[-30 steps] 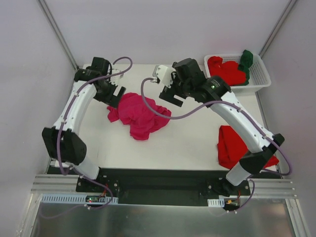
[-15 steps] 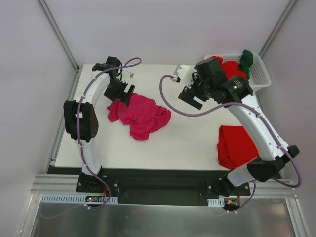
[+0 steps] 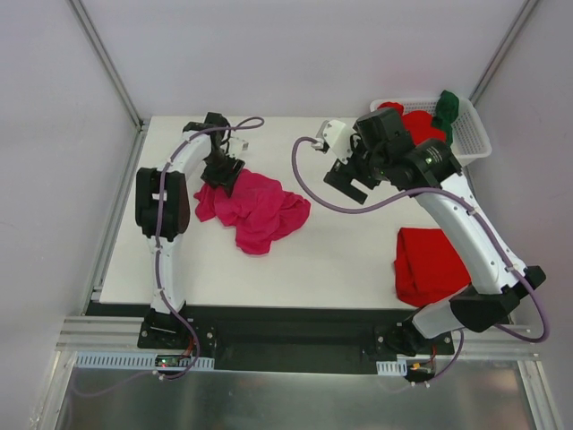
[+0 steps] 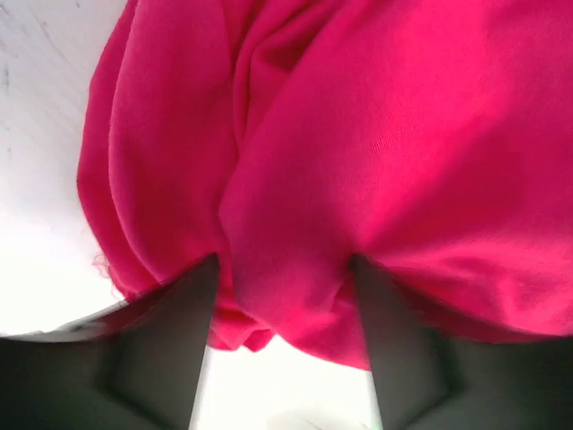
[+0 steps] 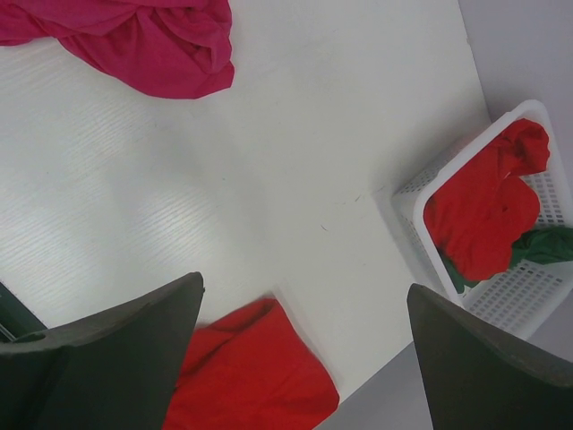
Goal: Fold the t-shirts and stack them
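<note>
A crumpled magenta-pink t-shirt (image 3: 255,208) lies on the left-centre of the white table. My left gripper (image 3: 222,170) is down on its far-left edge. In the left wrist view the magenta shirt (image 4: 358,134) fills the frame, and a bulge of it sits between the jaws of the left gripper (image 4: 282,260), which still stand apart. My right gripper (image 3: 351,184) hovers open and empty above the table's middle. A folded red t-shirt (image 3: 430,264) lies at the near right and shows between the fingers of the right gripper (image 5: 304,287); the magenta shirt (image 5: 134,36) is at that view's top left.
A white slotted basket (image 3: 474,134) stands at the far right corner, with a red t-shirt (image 3: 414,130) inside and a dark green one (image 3: 446,109) over its rim. The right wrist view shows the basket (image 5: 421,242) too. Bare tabletop (image 3: 349,242) lies between the two shirts.
My left gripper has come down from beside the magenta shirt onto its far-left edge, and its jaws have narrowed around a fold. The right arm swung right toward the basket, then slowed.
</note>
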`<state>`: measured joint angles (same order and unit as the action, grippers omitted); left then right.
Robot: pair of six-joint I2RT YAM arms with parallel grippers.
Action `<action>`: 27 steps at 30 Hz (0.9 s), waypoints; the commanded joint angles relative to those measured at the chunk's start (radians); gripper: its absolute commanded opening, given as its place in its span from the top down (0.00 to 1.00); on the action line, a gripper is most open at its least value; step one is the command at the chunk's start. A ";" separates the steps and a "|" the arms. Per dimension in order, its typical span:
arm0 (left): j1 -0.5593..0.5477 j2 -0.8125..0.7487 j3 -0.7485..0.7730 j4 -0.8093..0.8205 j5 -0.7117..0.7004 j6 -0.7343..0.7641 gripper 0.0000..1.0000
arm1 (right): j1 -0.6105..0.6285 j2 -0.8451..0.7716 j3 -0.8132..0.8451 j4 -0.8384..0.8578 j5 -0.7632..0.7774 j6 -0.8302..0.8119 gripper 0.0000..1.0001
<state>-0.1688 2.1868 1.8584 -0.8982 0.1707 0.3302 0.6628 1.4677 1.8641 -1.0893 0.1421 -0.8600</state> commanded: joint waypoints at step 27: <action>-0.063 -0.801 0.414 0.232 -0.034 0.271 0.94 | -0.003 0.186 0.108 0.083 0.028 0.065 0.00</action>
<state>-0.2234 1.3781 2.3264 -0.7567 0.1143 0.5182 0.6624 1.6131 1.8809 -1.0401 0.1772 -0.8433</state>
